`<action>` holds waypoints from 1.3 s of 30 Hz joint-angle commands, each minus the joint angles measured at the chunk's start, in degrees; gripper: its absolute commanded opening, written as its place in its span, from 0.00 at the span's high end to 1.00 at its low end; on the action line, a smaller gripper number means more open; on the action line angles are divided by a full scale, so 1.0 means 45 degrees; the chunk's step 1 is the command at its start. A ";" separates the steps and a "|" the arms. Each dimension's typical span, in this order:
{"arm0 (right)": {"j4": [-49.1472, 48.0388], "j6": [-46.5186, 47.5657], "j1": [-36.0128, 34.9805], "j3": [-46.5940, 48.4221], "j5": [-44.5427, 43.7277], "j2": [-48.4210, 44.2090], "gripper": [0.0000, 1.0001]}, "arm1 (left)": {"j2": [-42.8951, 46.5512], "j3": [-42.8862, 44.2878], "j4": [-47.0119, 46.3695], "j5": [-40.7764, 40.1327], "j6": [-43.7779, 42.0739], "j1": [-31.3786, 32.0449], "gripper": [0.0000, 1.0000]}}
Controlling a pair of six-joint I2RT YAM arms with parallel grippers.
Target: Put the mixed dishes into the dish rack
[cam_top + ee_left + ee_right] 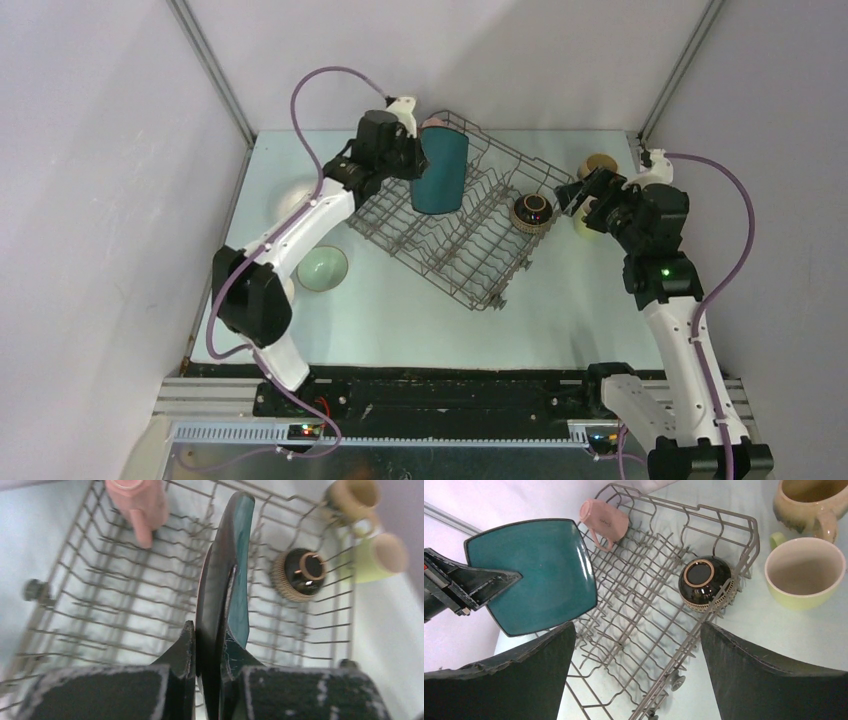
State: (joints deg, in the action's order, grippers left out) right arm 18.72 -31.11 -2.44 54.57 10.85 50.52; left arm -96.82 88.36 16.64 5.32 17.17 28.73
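Note:
My left gripper (212,640) is shut on the edge of the dark teal square plate (222,575) and holds it upright over the far left part of the dish rack (470,250). The plate also shows in the top view (440,170) and the right wrist view (531,575). A pink mug (604,522) lies in the rack's far corner. A dark brown bowl (704,582) sits upside down at the rack's right side. My right gripper (639,635) is open and empty, above the table right of the rack, near the light-green mug (806,572) and the tan mug (809,502).
A pale green bowl (322,268) sits on the table left of the rack, beside my left arm. A whitish round dish (292,198) lies further back on the left, partly hidden by the arm. The rack stands at an angle to the table's edges.

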 commanded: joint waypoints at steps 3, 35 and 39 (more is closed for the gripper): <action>-0.1048 0.0537 0.0135 -0.0405 0.0018 0.0254 0.04 | -0.1070 0.2831 0.0850 -0.1936 -0.4958 0.0666 1.00; -0.3190 -0.0103 0.1516 -0.1957 0.2292 0.1193 0.06 | -0.5927 0.8724 0.2364 -0.0823 -0.5497 0.1320 1.00; -0.3274 -0.0153 0.1518 -0.2020 0.2407 0.1178 0.06 | -0.4646 0.7071 0.1137 -0.1939 -0.5556 0.1399 1.00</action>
State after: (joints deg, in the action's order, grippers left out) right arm 7.22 -31.27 4.19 45.67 20.45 55.72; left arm -126.21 123.57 32.69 -1.04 -10.96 34.02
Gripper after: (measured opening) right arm 0.945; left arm 0.123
